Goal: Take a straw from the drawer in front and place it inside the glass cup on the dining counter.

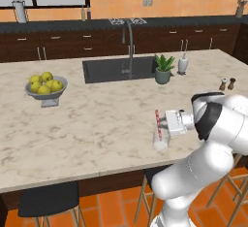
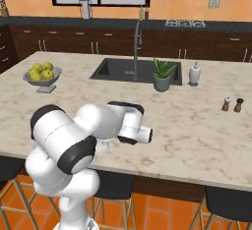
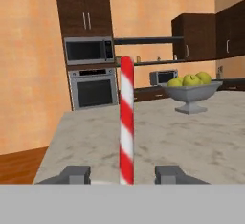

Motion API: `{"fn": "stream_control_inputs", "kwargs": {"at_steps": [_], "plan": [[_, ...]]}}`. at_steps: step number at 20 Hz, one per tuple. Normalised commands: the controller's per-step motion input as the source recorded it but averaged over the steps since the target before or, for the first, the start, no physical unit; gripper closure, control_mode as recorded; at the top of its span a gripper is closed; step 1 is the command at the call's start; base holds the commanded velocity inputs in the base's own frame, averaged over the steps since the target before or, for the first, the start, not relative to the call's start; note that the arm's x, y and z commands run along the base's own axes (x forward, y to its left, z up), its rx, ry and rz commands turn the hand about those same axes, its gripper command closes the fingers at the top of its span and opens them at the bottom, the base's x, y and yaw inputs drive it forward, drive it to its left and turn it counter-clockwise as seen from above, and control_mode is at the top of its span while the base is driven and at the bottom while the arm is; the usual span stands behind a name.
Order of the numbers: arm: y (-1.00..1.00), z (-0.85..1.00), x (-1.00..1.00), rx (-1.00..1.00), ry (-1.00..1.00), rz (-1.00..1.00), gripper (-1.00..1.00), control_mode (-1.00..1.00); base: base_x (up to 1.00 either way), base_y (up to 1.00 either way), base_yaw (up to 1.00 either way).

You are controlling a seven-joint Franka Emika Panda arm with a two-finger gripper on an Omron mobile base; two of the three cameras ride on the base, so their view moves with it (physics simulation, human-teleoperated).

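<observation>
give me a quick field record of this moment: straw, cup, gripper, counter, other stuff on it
straw: red and white striped, upright, lower end in the glass cup
glass cup: clear, standing near the front edge of the dining counter
gripper: open, fingertips apart on either side of the straw, level with it
dining counter: beige marbled top with a dark inset sink
other items: bowl of green apples, potted plant, white soap bottle, two small shakers

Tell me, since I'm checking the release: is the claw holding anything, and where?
Nothing: the claw is open, its fingers clear of the upright red-and-white striped straw between them.
</observation>
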Motion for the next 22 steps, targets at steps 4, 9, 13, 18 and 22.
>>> {"fn": "stream_control_inputs", "kwargs": {"at_steps": [4, 9, 13, 18, 22], "plan": [[0.0, 0.68, -0.09, 0.02, -0.09, 0.0, -1.0, -1.0, 0.0, 0.0, 0.0], [0.0, 1.0, -0.34, 0.04, -0.13, -0.05, -1.0, -1.0, 0.0, 0.0, 0.0], [0.23, 1.0, -0.65, -0.07, -0.13, -0.02, -1.0, -1.0, 0.0, 0.0, 0.0], [0.87, 0.79, -0.85, -0.4, -0.14, 0.0, -1.0, -1.0, 0.0, 0.0, 0.0], [1.0, 0.37, -0.71, -0.62, -0.06, 0.0, -1.0, -1.0, 0.0, 0.0, 0.0]]}}
